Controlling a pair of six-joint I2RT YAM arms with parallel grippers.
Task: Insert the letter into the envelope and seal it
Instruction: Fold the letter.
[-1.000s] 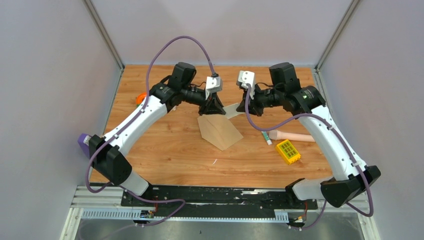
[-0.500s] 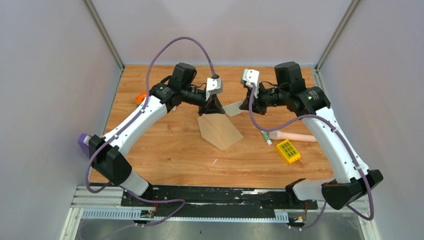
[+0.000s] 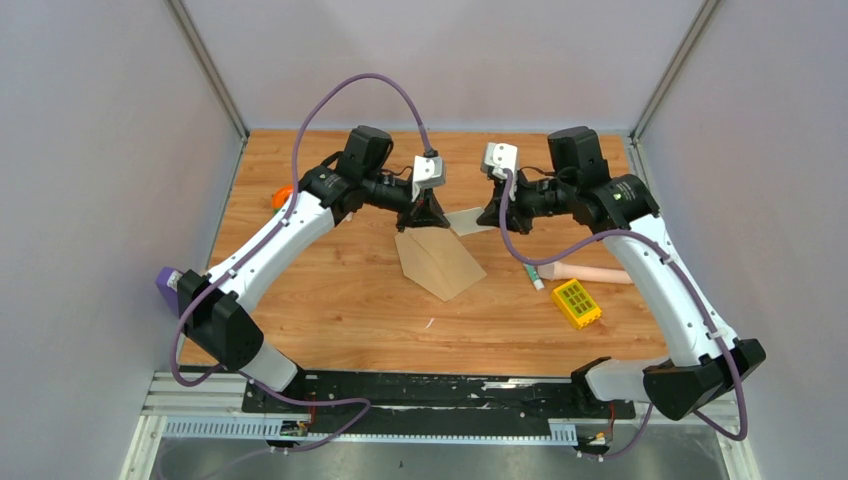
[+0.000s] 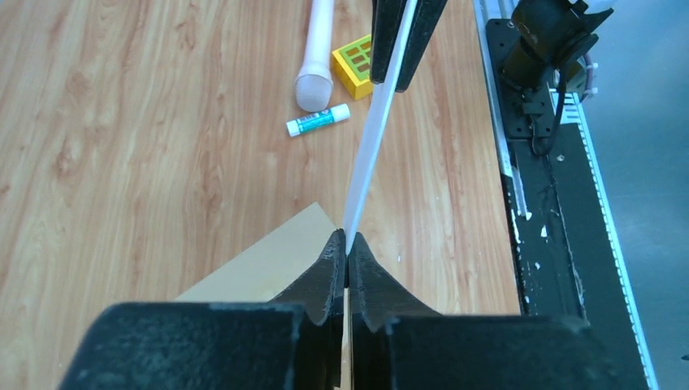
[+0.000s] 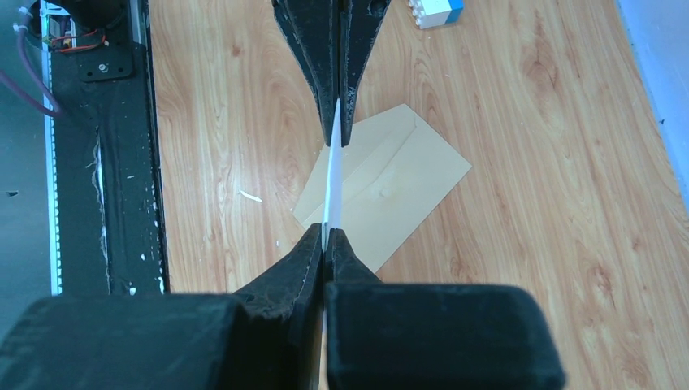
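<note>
this looks like a robot lab. a left arm point(image 3: 280, 235) and a right arm point(image 3: 655, 265) are bolted to a black rail point(image 3: 430, 386) at the edge of a wood surface point(image 3: 340, 300). plain grey walls point(image 3: 100, 150) stand close around it.

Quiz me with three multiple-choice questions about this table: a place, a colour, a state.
1. Where is the envelope? A) flat on the table B) in a drawer C) standing upright
2. What colour is the gridded block? A) black B) yellow C) red
3. How is the letter held? A) lying loose B) by one hand C) pinched by both hands
Answers: 1 A, it lies flat on the wood; 2 B, plainly yellow; 3 C, left hand and right hand each clamp an edge.
</note>
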